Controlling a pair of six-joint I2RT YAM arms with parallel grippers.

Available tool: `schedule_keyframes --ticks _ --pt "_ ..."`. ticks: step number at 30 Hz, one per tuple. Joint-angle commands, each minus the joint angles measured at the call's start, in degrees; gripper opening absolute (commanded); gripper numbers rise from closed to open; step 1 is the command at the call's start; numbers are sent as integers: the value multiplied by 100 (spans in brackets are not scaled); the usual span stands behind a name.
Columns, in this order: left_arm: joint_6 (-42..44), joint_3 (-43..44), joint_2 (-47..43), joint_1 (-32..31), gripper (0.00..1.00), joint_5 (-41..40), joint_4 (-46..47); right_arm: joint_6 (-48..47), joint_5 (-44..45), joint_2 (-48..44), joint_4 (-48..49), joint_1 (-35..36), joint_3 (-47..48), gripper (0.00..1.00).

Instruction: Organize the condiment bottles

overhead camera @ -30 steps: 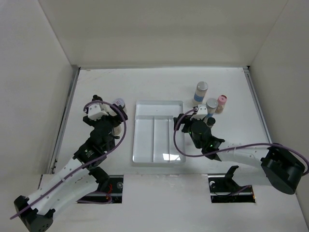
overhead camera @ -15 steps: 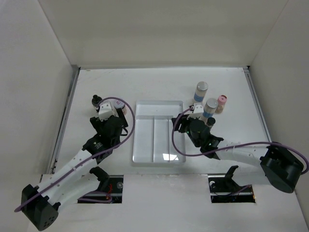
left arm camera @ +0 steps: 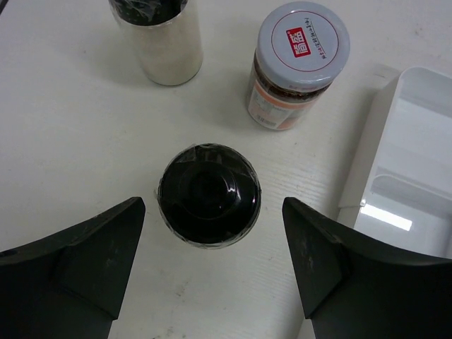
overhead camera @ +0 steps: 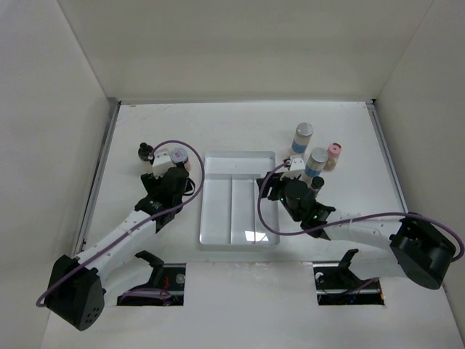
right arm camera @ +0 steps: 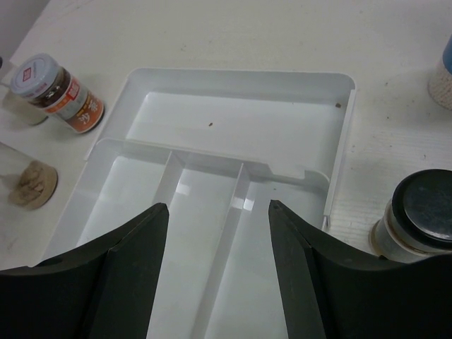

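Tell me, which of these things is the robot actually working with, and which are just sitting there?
Part of the job:
- black-capped jar
- red-labelled jar
- pale jar
- taller blue-labelled jar
- nearer blue-labelled jar
- pink-capped jar
- dark-lidded jar

Just there:
- white divided tray, nothing in it yet
- table

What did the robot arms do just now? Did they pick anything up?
The left gripper moved down and now straddles a black-capped jar without touching it. The right gripper edged slightly left. Nothing was grabbed. The other jars and tray stayed put.
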Motion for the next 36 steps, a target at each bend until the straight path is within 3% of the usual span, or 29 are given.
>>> schedule_keyframes --ticks 1,7,17,23,29,33,36 --pt "-35 -96 -4 137 77 187 559 -6 -151 114 233 20 194 65" --pt "53 -43 286 445 64 425 806 -41 -213 254 268 21 238 65" --pt "27 -61 549 612 66 556 825 -6 -187 -27 355 -67 89 68" --pt "62 -26 77 630 45 539 781 -15 -178 -105 337 -67 62 70" --pt "123 545 -549 -28 40 355 402 3 -169 -79 391 -129 44 79" --pt "167 1238 -155 -696 39 240 481 64 -143 -62 575 -155 -70 81" --pt "342 1468 319 -987 39 205 1260 108 -134 -281 645 -155 -149 82"
